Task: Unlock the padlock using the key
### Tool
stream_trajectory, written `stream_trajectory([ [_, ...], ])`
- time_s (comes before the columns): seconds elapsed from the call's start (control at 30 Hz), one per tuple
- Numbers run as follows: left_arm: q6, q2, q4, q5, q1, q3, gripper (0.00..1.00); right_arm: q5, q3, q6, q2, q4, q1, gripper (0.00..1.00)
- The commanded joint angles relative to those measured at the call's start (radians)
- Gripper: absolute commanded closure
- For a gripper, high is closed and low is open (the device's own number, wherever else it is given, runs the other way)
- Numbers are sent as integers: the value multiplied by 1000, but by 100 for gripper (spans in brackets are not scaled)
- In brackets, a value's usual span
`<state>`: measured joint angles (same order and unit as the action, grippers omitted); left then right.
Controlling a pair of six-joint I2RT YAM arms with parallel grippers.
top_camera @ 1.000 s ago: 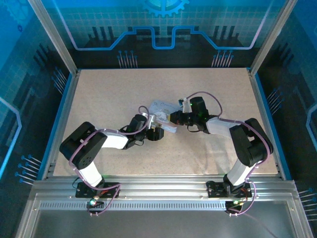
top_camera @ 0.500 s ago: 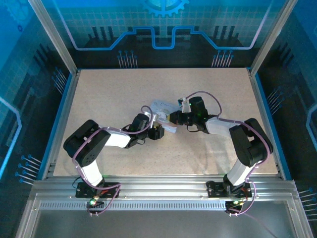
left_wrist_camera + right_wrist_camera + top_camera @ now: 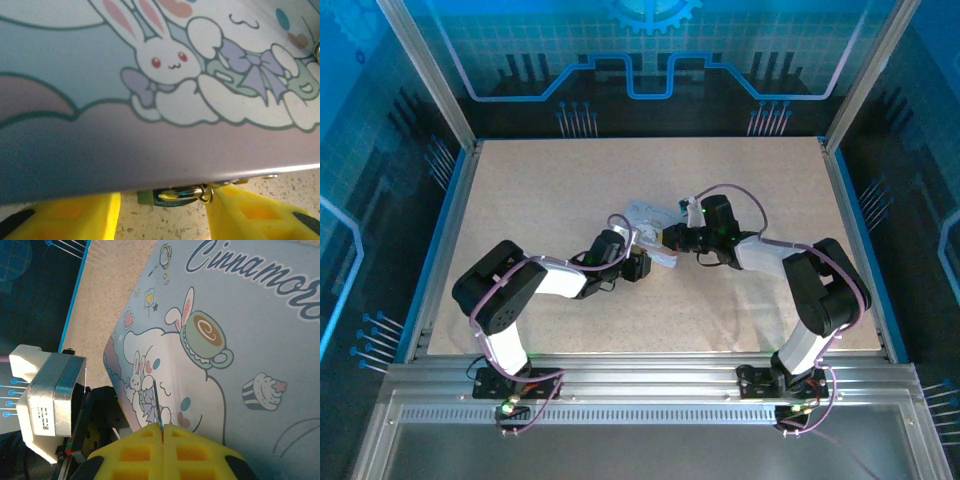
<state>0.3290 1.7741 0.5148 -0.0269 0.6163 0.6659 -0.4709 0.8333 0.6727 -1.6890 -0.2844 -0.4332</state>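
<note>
The tiny padlock [image 3: 172, 196] hangs from the clasp under the near edge of the picture-lidded tin [image 3: 165, 100], dark-bodied with a small metal shackle. My left gripper [image 3: 162, 199] is open around it. Its right finger [image 3: 250, 212] is at the shackle end, and its left finger [image 3: 65, 217] stands well clear. My right gripper [image 3: 162, 427] is shut on the key [image 3: 157, 402], a thin grey sliver sticking out over the tin's lid [image 3: 225, 340]. From above, the left gripper [image 3: 642, 262] and right gripper [image 3: 668, 238] meet at the tin [image 3: 650, 213] mid-table.
The tin sits tilted between the two grippers. The left wrist's grey camera housing [image 3: 50, 400] is close to the left of the right gripper. Bare speckled table [image 3: 540, 190] lies all round, edged by blue rails and an aluminium frame [image 3: 640, 375] at the front.
The left gripper has crept right toward the tin, and its jaws have narrowed. The right arm has stayed still with the key.
</note>
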Motion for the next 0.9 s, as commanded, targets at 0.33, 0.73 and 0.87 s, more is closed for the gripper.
stream_trajectory([
  [0.33, -45, 61, -4, 2, 64, 50, 54, 33, -2, -15, -35, 99, -16, 100],
  [0.73, -51, 71, -18, 8, 72, 65, 66, 32, -3, -15, -31, 100, -16, 100],
  [0.87, -53, 63, -22, 8, 72, 64, 71, 34, -1, -18, -20, 99, -16, 100],
])
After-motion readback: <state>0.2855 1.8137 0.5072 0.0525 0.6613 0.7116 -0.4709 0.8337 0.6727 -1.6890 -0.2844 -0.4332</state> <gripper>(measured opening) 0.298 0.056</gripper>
